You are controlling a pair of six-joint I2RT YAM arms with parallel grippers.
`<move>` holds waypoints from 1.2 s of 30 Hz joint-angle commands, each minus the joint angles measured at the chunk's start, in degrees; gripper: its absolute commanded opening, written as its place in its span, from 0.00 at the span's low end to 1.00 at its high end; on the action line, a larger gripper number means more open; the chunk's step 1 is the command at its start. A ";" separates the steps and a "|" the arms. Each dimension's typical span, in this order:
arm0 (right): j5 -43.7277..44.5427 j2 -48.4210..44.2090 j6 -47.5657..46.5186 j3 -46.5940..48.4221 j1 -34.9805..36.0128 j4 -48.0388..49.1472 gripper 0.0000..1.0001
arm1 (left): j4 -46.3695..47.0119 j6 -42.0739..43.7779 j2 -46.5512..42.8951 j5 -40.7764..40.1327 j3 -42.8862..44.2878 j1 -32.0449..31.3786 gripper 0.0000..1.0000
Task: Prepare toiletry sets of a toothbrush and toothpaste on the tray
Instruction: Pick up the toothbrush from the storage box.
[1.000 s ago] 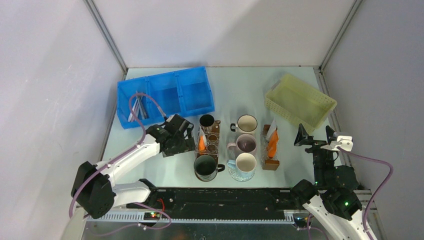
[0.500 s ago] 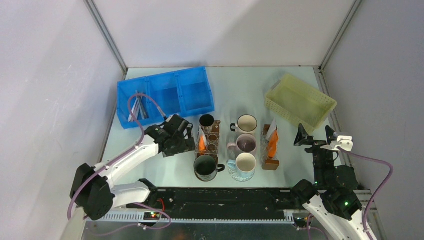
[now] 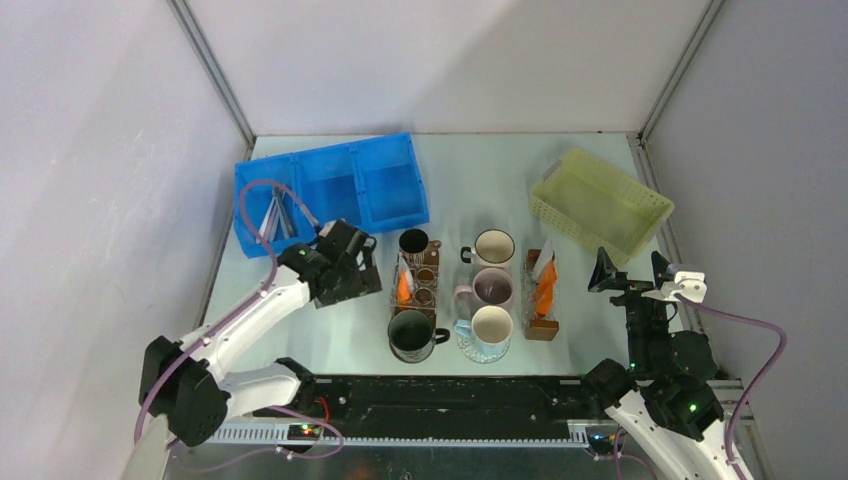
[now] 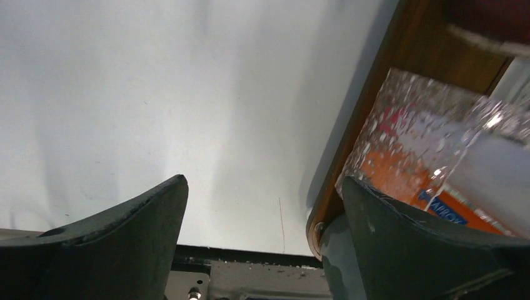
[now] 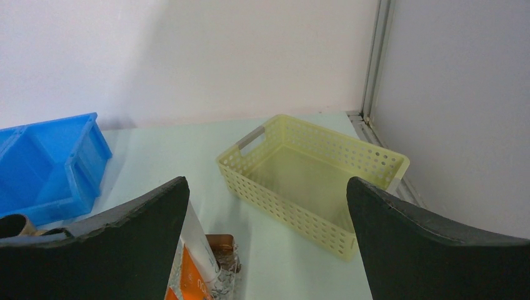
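left fingers (image 4: pixel 156 212) spread, empty | beside their right tip: clear glossy box (image 4: pixel 415 119) with soft orange toothpaste (image 4: pixel 390 172) inside | farther off, left-rear: slim grey toothbrush (image 3: pixel 275 218) bundle in blue plastic bin (image 3: pixel 390 190), end compartment | right fingers (image 5: pixel 144 212) spread, empty | by their left tip: another clear box (image 5: pixel 228 269) holding orange-white tubes (image 5: pixel 187 278) | ahead: perforated yellow basket (image 5: pixel 294 215)

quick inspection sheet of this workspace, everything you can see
surface: pale green table, no spills seen
job's things: toothbrushes in blue bin's left compartment; orange toothpaste in two clear boxes; yellow basket empty
clutter: four mugs mid-table
grippers: left gripper open beside left box; right gripper open, holding nothing
cables: purple cables, one over the bin, one at right arm
surroundings: white walls
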 commanded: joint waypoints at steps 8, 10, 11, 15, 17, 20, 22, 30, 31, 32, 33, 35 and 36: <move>-0.12 -1.58 0.19 -0.15 -0.45 1.74 0.99 | -0.09 12.88 -0.60 -6.36 13.98 15.18 1.00; -0.14 -1.38 0.17 -0.10 -0.56 1.79 0.99 | 1.67 15.01 0.68 -6.63 16.18 18.49 1.00; -0.10 -1.35 0.21 -0.12 -0.61 1.75 0.99 | 2.32 15.62 1.31 -6.66 17.51 20.78 0.99; 0.13 -1.14 0.11 -0.23 -0.96 1.69 0.99 | 7.07 18.34 5.73 -6.26 20.89 27.11 0.95; 0.14 -1.07 0.11 -0.23 -1.19 1.69 1.00 | 9.66 19.20 9.77 -5.58 22.42 30.00 0.91; 0.10 -1.06 0.04 -0.31 -1.45 1.54 0.99 | 13.77 20.18 13.94 -3.20 25.01 33.59 0.86; 0.13 0.04 -0.01 -0.39 -1.57 1.53 0.99 | 15.90 20.32 17.13 -1.45 26.68 37.10 0.81; 0.36 1.91 -0.40 -0.58 -2.25 1.51 0.99 | 22.64 19.94 27.96 5.83 31.45 44.20 0.59; 0.37 2.16 -0.37 -0.65 -2.38 1.46 1.00 | 22.68 20.10 30.02 6.30 32.05 44.52 0.56; 0.34 2.31 -0.41 -0.66 -2.40 1.45 1.00 | 22.58 20.19 31.19 7.08 33.36 45.20 0.55; 0.32 2.57 -0.40 -0.74 -2.48 1.48 1.00 | 22.40 20.14 33.29 7.58 33.98 45.59 0.53; 0.28 3.02 -0.51 -0.76 -2.65 1.44 0.99 | 22.34 20.11 36.14 8.21 35.67 46.50 0.48; 0.23 3.13 -0.48 -0.76 -2.78 1.44 0.99 | 22.37 20.11 37.01 8.37 36.73 47.10 0.47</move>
